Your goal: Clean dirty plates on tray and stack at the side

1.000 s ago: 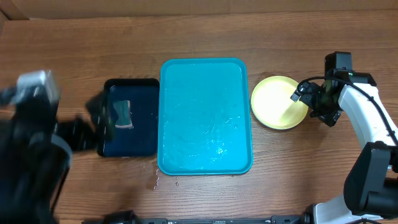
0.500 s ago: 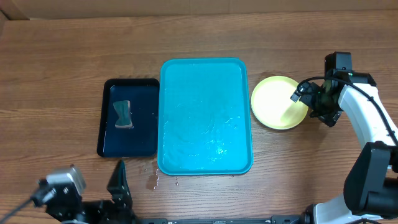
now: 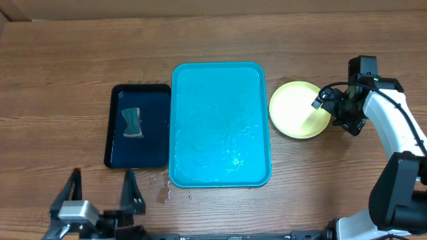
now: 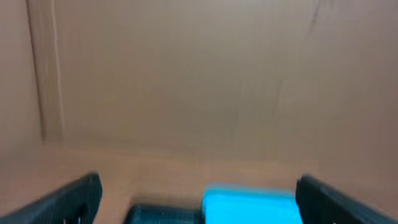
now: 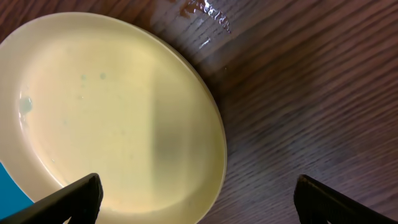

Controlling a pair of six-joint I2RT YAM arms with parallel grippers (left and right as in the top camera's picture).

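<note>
One plate looks cleaned and set aside beneath our right gripper (image 5: 199,202), its fingers spread and empty, the tray (image 3: 220,127) to its left bare; we judge only withdrawal remains, our left gripper (image 3: 102,180) likewise spread.

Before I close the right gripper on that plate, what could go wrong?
1. Slip: droplets dot the plate and a wet patch lies on the table beside it, so the open right gripper might lose its pinch on the rim.
2. Snag: the plate sits close against the tray; a sideways nudge could ride it onto the raised rim.
</note>
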